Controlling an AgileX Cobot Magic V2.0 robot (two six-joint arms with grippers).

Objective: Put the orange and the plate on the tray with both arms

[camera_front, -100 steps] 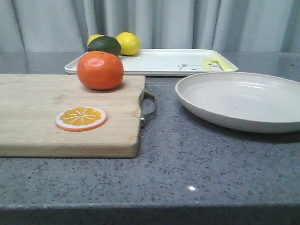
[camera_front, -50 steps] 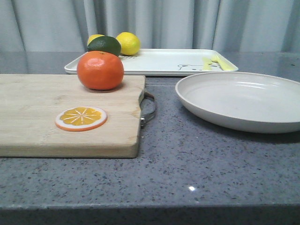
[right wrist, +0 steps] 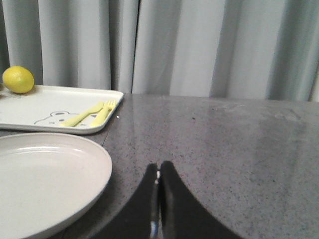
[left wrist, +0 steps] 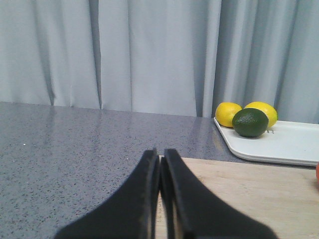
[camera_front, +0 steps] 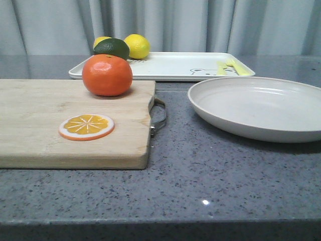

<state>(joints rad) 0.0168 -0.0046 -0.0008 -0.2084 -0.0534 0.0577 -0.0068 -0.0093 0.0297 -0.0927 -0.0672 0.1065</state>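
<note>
Left gripper (left wrist: 160, 162): fingers pressed together, holding nothing, positioned low above the near left part of the wooden cutting board (camera_front: 75, 125). Right gripper (right wrist: 158, 174): fingers pressed together, holding nothing, above bare countertop (camera_front: 200, 191) just beside the plate (camera_front: 258, 108). Neither gripper appears in the front view.

Task status: no step completed. The orange (camera_front: 107, 75) rests on the far edge of the cutting board, behind the orange slice (camera_front: 86, 126). The plate sits on the countertop to the right of the board, near the tray (camera_front: 165, 68) but not on it. Both items remain to be grasped and transferred.

Tray occupancy: two lemons (camera_front: 136, 46) and a dark green fruit (camera_front: 111, 48) sit at the far-left corner; yellow cutlery (camera_front: 228, 68) lies at the right end over the bear drawing. The centre section is bare. Judgement: the plate is wide, so the cutlery and the fruit limit its placement.

Clearances: the board's metal handle (camera_front: 159, 116) projects toward the plate. Open countertop lies along the near edge and to the right of the plate. A curtain (camera_front: 200, 25) closes off the far side behind the tray.
</note>
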